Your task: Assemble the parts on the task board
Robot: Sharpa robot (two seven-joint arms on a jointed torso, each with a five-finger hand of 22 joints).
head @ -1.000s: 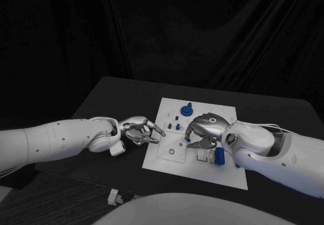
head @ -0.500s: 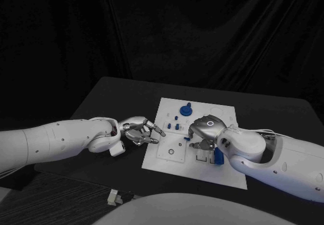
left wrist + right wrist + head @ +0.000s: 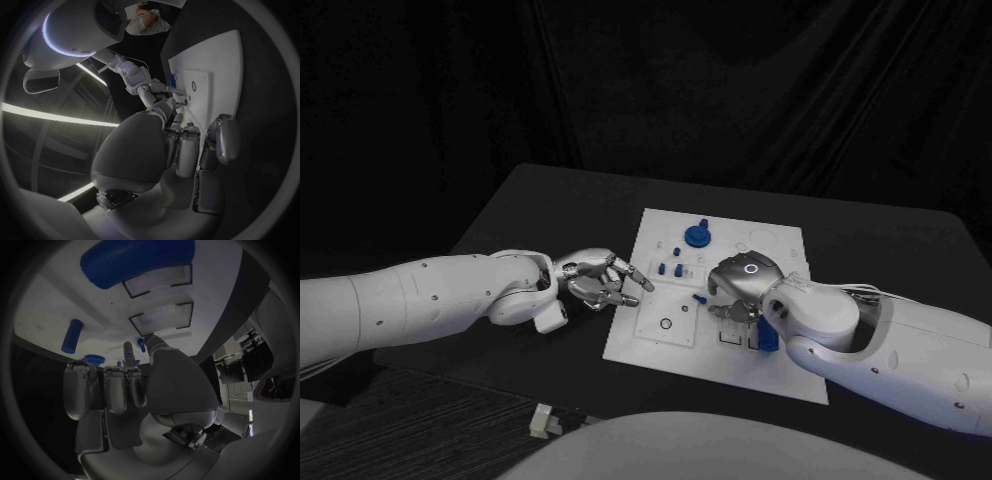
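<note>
The white task board (image 3: 668, 345) lies mid-table. On it stand a blue round knob (image 3: 697, 236) at the far end and small blue pegs (image 3: 672, 268) beside it, and a big blue cylinder (image 3: 769, 335) (image 3: 137, 260) lies near the front. My right hand (image 3: 740, 283) (image 3: 134, 385) hovers over the board's middle, fingers curled down, holding nothing, with a small blue peg (image 3: 700, 298) (image 3: 142, 344) lying on the board beside them. My left hand (image 3: 600, 280) (image 3: 187, 150) rests at the board's left edge, fingers curled in with nothing in them, one finger pointing toward the board (image 3: 212, 75).
Two rectangular slots (image 3: 162, 319) sit on the board between the right hand and the big cylinder. A short blue cylinder (image 3: 71, 336) lies farther off. The black table (image 3: 560, 200) has bare room left of and behind the board. A small pale object (image 3: 545, 420) lies beyond the table's front.
My right hand has shifted slightly toward the board's near side, and its forearm has swung in closer over the board. The left hand has stayed put.
</note>
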